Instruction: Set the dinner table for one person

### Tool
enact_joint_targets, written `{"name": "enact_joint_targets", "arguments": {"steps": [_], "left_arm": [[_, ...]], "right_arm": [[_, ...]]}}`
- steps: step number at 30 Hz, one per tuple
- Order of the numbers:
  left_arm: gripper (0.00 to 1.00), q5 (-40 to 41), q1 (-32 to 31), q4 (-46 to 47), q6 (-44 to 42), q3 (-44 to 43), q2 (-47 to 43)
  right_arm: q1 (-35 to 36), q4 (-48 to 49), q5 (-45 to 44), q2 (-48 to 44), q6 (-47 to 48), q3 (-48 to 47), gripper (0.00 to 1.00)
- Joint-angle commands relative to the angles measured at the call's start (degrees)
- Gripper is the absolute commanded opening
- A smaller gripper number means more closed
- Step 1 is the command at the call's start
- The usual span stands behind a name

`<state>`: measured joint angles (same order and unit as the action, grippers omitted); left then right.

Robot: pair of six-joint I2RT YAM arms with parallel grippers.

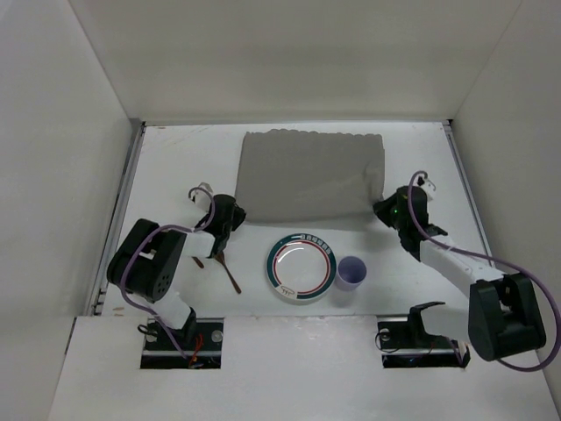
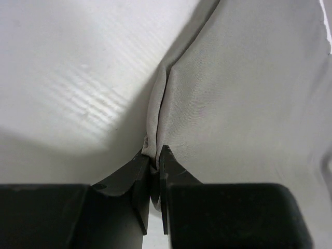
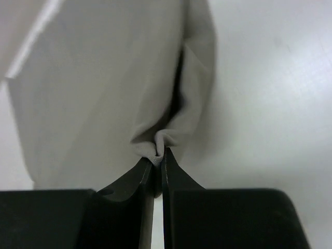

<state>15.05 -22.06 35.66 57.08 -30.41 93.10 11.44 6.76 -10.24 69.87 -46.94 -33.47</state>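
Note:
A grey cloth placemat [image 1: 311, 174] lies on the white dinner table [image 1: 175, 162] toward the back. My left gripper [image 1: 235, 213] is shut on the placemat's near left corner, seen pinched in the left wrist view [image 2: 155, 155]. My right gripper [image 1: 386, 210] is shut on the near right corner, bunched between its jaws in the right wrist view [image 3: 160, 150]. The near right corner is lifted and folded. A white plate [image 1: 301, 267] with a green and red rim, a lilac cup [image 1: 352, 273] and a brown spoon [image 1: 230, 274] lie in front of the placemat.
White walls enclose the table on the left, back and right. A small brown utensil piece [image 1: 200, 261] lies beside the spoon, close to the left arm. Both arm bases stand at the near edge.

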Motion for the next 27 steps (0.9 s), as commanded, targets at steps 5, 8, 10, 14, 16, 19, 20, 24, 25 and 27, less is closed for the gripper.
{"name": "enact_joint_targets", "arguments": {"steps": [5, 8, 10, 14, 16, 19, 20, 24, 25, 27], "left_arm": [[0.03, 4.55, 0.84, -1.47, -0.39, 4.13, -6.61], [0.04, 4.12, 1.37, -1.12, 0.05, 4.40, -6.18], [0.05, 3.94, 1.11, -1.12, 0.22, 4.57, -6.70], [0.15, 5.51, 0.14, -1.64, -0.39, 6.85, -11.78], [0.22, 6.13, -0.13, -2.69, -1.35, 8.26, -16.00], [0.30, 10.07, -0.83, -7.08, -4.07, 9.32, -23.65], [0.33, 12.00, -1.44, -8.92, -5.13, 9.06, -25.41], [0.42, 16.33, -3.90, -13.07, -10.31, 4.32, -24.64], [0.43, 16.24, -3.99, -13.16, -10.76, 3.35, -23.59], [0.45, 14.41, -4.78, -13.42, -11.55, 0.37, -21.13]], "right_arm": [[-1.55, 1.50, 0.21, -6.33, -5.18, 4.13, 0.14], [-2.17, 1.85, 3.99, -2.29, -5.27, 2.98, 0.15], [-1.91, 2.64, 6.36, 0.08, -6.58, 2.54, 0.16], [-1.91, 2.03, 7.78, -1.91, -6.33, 3.76, 0.38], [-1.91, -0.25, 5.68, -7.43, -5.71, 5.43, 0.53], [-1.47, -6.39, -1.42, -15.61, -2.82, 5.62, 0.65], [-0.95, -7.46, -4.06, -16.94, -1.76, 5.35, 0.67], [0.20, -7.47, -7.60, -12.49, 0.00, 2.46, 0.69], [0.46, -6.86, -7.51, -10.65, 0.70, 1.67, 0.68], [0.99, -6.42, -9.44, -9.66, 2.54, 0.60, 0.60]]}}
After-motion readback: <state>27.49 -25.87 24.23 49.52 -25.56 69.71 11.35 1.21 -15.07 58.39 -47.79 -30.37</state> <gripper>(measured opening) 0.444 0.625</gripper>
